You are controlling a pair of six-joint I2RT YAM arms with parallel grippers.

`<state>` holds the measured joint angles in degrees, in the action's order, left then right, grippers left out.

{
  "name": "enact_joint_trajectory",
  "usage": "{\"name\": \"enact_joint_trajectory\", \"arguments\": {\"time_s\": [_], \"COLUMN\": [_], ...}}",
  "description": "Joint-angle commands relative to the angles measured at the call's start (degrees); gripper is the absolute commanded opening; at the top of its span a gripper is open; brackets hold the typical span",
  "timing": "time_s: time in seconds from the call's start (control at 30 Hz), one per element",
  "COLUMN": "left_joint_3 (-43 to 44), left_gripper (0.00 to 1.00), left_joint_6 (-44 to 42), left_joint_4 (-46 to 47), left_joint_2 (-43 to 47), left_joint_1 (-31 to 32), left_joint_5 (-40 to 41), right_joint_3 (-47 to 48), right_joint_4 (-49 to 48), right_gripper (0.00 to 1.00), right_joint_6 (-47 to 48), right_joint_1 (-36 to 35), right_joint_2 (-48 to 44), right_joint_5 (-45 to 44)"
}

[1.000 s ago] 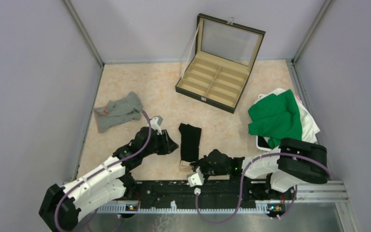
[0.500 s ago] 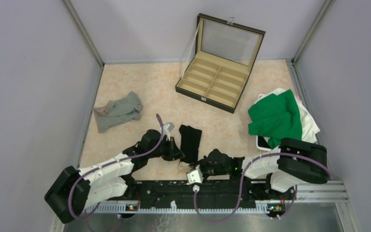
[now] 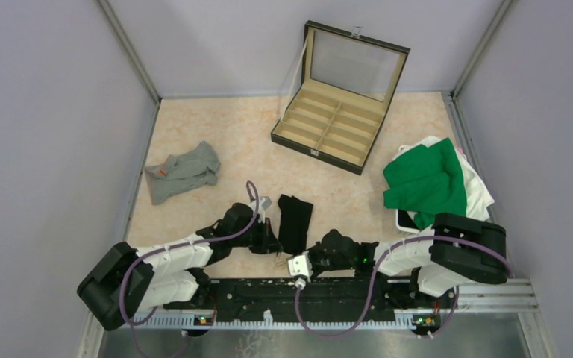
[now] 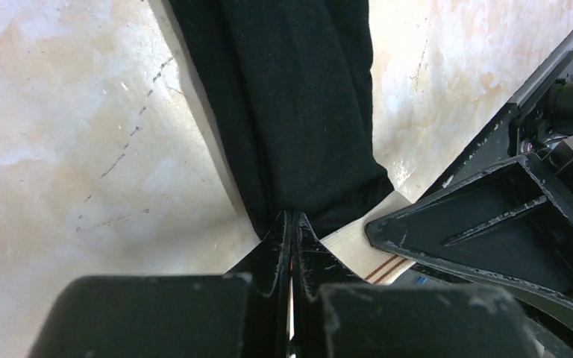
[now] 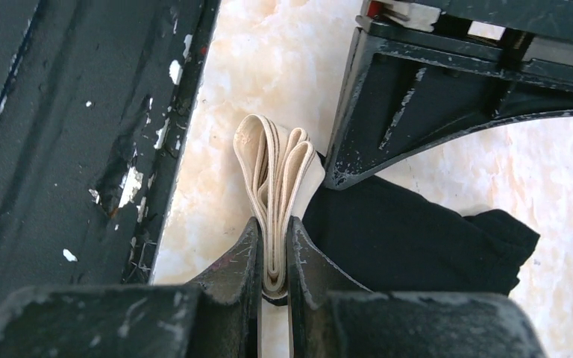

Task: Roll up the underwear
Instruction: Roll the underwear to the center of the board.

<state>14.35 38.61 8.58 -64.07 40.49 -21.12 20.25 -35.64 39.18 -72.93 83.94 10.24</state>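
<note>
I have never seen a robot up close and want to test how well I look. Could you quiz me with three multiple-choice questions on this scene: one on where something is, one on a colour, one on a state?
1. Relative to the open case, where does the grey underwear lie?
A. Inside it
B. On the table to its left, nearer the arms
C. Behind it

2. What colour is the big cloth at the table's right edge?
A. Red
B. Green
C. Blue

3. What is the right gripper doing?
A. Hanging wide open over nothing
B. Holding the grey garment
C. Clamped on the cream waistband of the black underwear

Answers:
1 B: the overhead view shows it on bare table, left of the case.
2 B: it is plainly green from above.
3 C: the right wrist view shows it pinching the folded band.
</note>
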Motion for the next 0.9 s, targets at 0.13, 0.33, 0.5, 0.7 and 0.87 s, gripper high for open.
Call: {"name": "enact_joint_trajectory", "arguments": {"time_s": [0.13, 0.33, 0.5, 0.7, 0.87], "left_joint_3": [-0.6, -1.0, -0.5, 0.5, 1.4], "left_gripper": [0.00, 0.00, 0.00, 0.00, 0.00], "left_joint_6": [-0.8, -0.7, -1.0, -1.8, -2.2], "left_joint_4": [0.6, -0.7, -1.2, -1.5, -1.8], "left_joint_2": [-3.0, -2.4, -2.7, -3.5, -4.3], "left_joint_1": [0.3, 0.3, 0.3, 0.3, 0.3], "left_joint_5": [1.2, 2.5, 2.8, 2.7, 2.6], "right_joint_3": [0.6, 0.8, 1.5, 1.5, 6.3], "right_joint_4": [-4.0, -3.3, -1.3, -0.7, 7.2], "right_gripper": [0.03, 0.03, 0.03, 0.02, 0.00], "right_joint_6": [-13.2, -22.0, -28.8, -36.6, -43.8], "right_joint_1": [1.9, 5.7, 8.4, 11.6, 16.7], "right_joint_2": [-2.6, -4.2, -4.3, -3.5, -0.4], "right_joint_5": [3.0, 6.5, 9.9, 12.4, 18.7]}}
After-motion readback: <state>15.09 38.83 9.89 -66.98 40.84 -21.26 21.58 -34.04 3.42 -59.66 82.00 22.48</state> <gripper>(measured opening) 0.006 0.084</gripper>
